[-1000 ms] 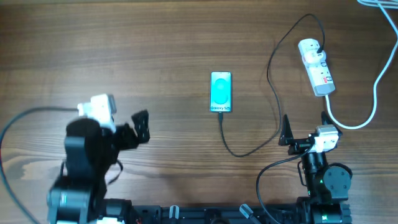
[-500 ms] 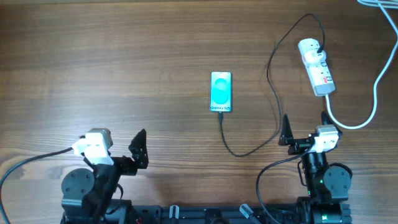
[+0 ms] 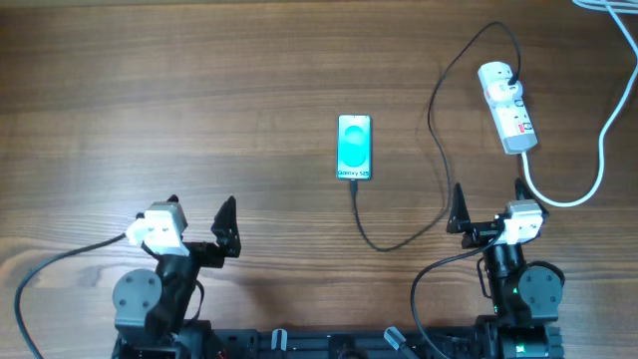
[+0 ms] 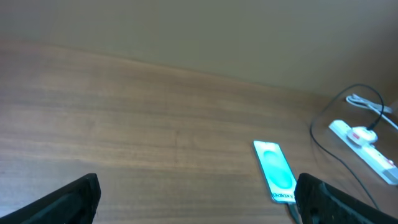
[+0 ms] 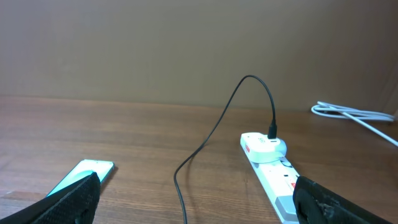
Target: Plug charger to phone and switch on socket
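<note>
Wood table (image 3: 199,80); both arms folded low at near edge, L claw (image 3: 202,206) & R claw (image 3: 488,191) spread, empty.

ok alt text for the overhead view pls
A cyan-screened phone lies at centre, the black charger curving from its near end to the white socket at far right. Left gripper and right gripper sit open at the near edge.

Left arm (image 3: 150,299) and right arm (image 3: 513,284), both folded back over their bases at the bottom of the overhead view. Left gripper (image 3: 200,207): fingers (image 4: 68,199) spread wide, pointing forward and angled slightly to the robot's right. Right gripper (image 3: 488,192): fingers (image 5: 65,200) likewise spread wide, pointing straight forward, wrist held level.
</note>
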Tool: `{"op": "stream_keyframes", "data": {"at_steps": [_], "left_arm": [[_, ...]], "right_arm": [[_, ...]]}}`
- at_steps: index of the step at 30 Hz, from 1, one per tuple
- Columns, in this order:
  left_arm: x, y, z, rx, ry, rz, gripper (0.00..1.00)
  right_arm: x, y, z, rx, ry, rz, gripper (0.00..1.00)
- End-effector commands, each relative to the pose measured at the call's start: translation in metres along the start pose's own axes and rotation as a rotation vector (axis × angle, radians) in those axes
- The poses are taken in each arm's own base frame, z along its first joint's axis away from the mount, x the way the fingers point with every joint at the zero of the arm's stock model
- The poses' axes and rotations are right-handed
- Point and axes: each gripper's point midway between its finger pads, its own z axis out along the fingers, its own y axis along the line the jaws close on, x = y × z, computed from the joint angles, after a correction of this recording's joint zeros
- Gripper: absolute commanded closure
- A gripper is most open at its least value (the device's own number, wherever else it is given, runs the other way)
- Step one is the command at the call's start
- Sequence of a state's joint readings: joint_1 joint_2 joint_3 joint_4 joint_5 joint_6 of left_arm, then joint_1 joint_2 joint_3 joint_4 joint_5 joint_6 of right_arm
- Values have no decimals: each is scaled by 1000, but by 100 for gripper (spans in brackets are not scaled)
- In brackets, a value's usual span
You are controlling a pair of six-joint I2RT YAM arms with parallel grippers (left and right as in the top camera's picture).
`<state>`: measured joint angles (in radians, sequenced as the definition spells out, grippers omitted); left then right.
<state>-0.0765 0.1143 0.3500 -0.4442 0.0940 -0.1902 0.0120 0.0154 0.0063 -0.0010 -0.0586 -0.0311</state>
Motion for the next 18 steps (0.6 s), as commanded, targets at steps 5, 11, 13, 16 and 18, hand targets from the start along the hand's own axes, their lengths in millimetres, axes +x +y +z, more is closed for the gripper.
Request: {"op": "stream_keyframes", "data": {"at_steps": [5, 11, 13, 16, 18], "left_arm": [[1, 18, 2, -52, -106, 24, 0], [-7, 22, 6, -61, -176, 29, 0], [-9, 23, 8, -65, -200, 31, 0], [-9, 28, 11, -81, -233, 31, 0], [-8, 31, 12, -95, -241, 30, 0]], "right_arm": [[-2, 0, -1, 3, -10, 5, 0], [-2, 0, -1, 3, -11, 5, 0], [-2, 0, -1, 3, -11, 5, 0], [-2, 0, -1, 3, -10, 5, 0], [-2, 0, -1, 3, -10, 5, 0]]}}
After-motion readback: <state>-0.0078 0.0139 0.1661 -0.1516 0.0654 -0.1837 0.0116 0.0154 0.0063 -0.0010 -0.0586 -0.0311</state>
